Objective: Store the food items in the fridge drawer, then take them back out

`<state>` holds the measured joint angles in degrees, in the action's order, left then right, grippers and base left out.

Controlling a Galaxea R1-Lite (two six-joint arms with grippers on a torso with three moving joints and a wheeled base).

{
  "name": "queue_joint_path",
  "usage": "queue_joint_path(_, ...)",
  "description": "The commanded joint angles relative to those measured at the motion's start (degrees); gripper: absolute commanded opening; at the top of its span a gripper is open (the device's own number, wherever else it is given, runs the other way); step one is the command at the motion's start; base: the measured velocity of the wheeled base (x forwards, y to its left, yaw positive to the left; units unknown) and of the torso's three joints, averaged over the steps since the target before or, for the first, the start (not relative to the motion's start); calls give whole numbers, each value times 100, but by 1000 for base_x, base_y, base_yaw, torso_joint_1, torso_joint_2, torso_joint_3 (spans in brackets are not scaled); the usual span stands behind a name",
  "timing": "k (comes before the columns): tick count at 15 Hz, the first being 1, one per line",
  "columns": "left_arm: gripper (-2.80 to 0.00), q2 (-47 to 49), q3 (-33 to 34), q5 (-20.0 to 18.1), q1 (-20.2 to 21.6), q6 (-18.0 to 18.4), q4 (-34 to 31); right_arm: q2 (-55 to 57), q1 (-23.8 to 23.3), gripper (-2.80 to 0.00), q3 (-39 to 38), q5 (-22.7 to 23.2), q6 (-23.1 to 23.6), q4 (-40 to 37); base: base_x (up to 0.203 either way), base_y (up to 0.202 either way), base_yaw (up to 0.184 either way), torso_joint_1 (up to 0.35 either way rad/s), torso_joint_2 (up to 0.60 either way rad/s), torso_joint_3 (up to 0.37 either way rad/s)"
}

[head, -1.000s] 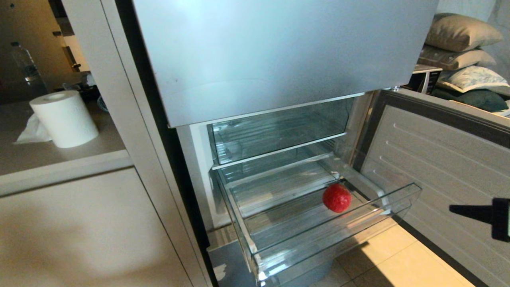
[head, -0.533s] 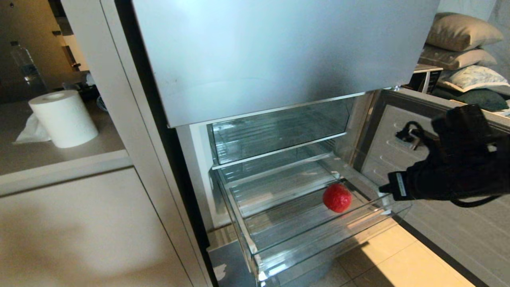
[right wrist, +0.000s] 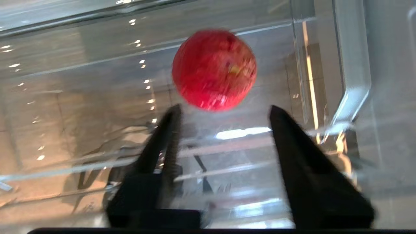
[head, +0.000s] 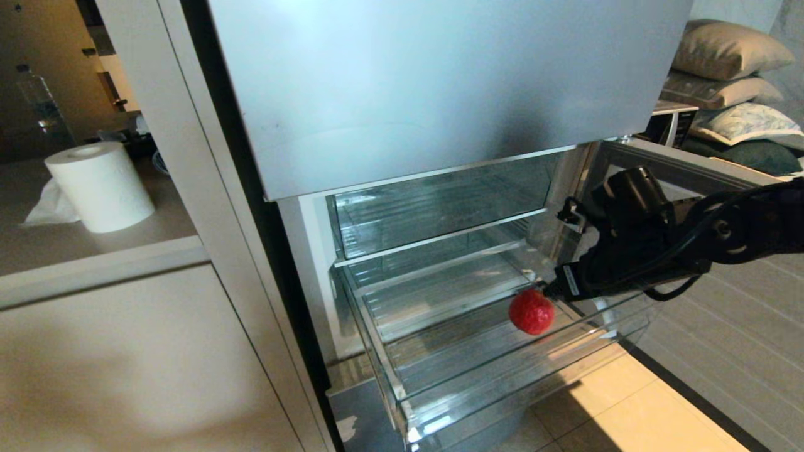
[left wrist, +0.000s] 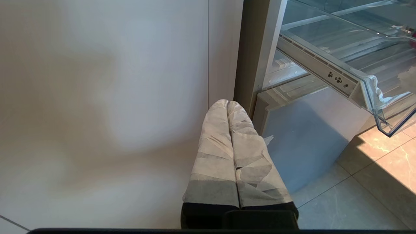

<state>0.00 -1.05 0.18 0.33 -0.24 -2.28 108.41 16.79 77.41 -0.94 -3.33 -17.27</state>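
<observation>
Head view: the clear plastic drawer [head: 402, 383] stands pulled out below the grey door [head: 440, 88], and one red fruit [head: 531, 311] lies on its ribbed floor toward the far right. The right gripper [head: 545, 291] reaches in from the right, its tip just beside the fruit's upper right. Only this one fruit shows; the second is not in view, so whether storing is half done or retrieval has begun cannot be told. A paper roll [head: 100, 186] sits on the counter [head: 38, 251] far left.

Left wrist view: the left gripper [left wrist: 227, 103] hangs parked by the pale cabinet, jaws pressed together, fingers [left wrist: 217, 156] wrapped in wrinkled pale tape.

Right wrist view: the black wedge-shaped jaws are spread, the round, slightly mottled fruit [right wrist: 214, 69] just beyond their tips, untouched, on glossy plastic.
</observation>
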Motion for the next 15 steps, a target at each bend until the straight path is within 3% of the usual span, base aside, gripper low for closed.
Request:
queue_joint_path(1, -280, 0, -1, -1, 2, -2, -1, 347, 9, 0, 205, 6, 96, -13, 0, 0, 0, 0, 0, 0)
queue_joint_path(15, -280, 0, -1, -1, 2, -2, -1, 1336, 56, 0, 787, 45, 48, 14, 0, 0, 0, 0, 0, 0)
